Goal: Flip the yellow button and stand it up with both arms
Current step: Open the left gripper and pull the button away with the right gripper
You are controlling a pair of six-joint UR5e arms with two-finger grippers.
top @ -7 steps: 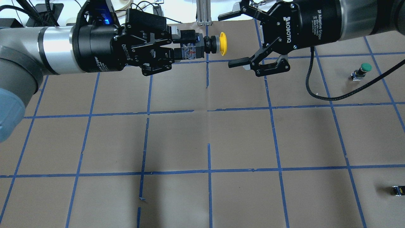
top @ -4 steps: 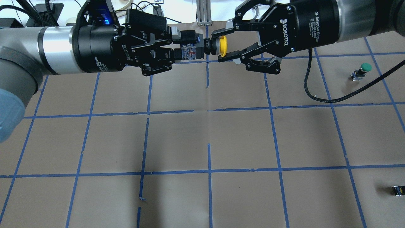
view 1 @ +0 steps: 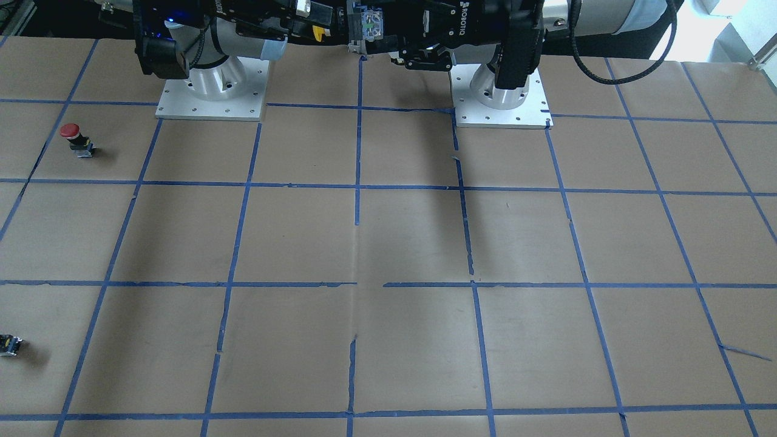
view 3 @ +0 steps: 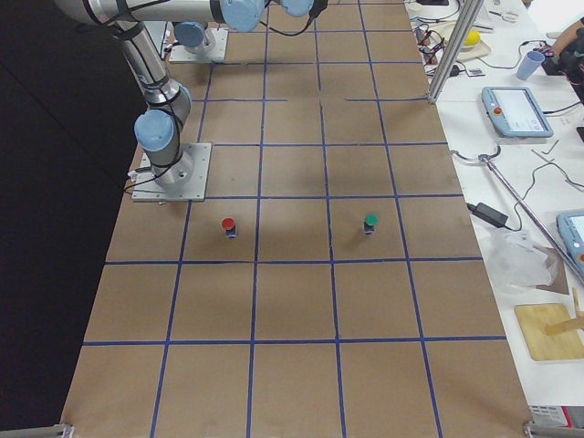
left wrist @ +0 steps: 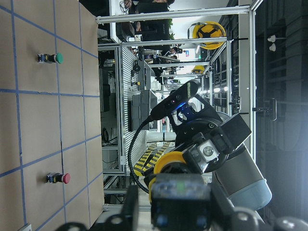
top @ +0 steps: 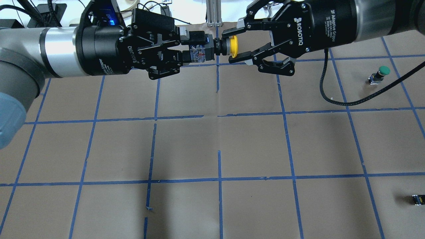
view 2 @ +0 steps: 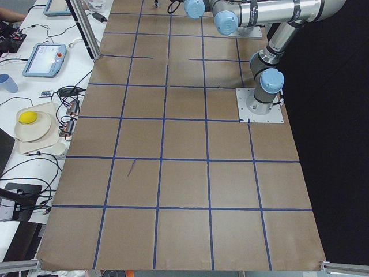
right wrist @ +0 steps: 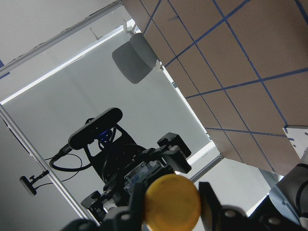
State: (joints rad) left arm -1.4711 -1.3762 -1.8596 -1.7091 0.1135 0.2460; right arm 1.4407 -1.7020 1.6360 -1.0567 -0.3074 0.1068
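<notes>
the right pincer point(top: 234, 43) has slid in from 3 o'clock and now clamps the yellow button point(top: 234, 46) by its cap, above the surface point(top: 252, 146) at 12 o'clock. the left pincer point(top: 190, 46) is opening to let go of its body.

Right gripper grips the yellow button point(left wrist: 167, 166); green button point(left wrist: 52, 58) and red button point(left wrist: 58, 178) sit on the table point(left wrist: 38, 120)

Bright, even lighting; soft shadows; backlit wrist views.
</notes>
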